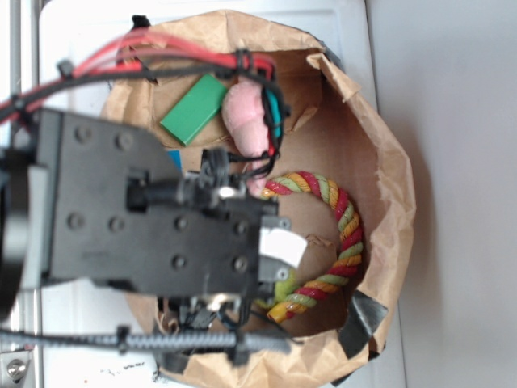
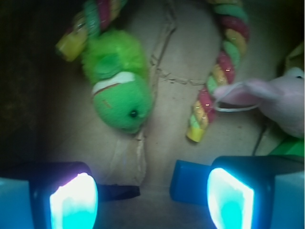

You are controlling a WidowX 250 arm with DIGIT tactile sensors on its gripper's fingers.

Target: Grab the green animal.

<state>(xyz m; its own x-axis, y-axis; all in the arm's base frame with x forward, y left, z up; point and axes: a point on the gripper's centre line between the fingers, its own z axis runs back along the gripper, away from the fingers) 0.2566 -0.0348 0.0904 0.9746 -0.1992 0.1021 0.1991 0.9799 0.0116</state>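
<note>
The tool [image 2: 150, 195] hangs with its jaws spread wide and empty inside the paper bag [image 1: 388, 162], presumably ready to straddle the green animal [image 2: 119, 90], which lies on the bag's floor beside the rope toy [image 2: 219, 71].

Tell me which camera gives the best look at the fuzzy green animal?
The wrist view: the green animal lies in full sight there, face and eye showing, ahead of the open claw. The exterior view shows only a green sliver beside the rope toy; the arm hides the rest.
</note>
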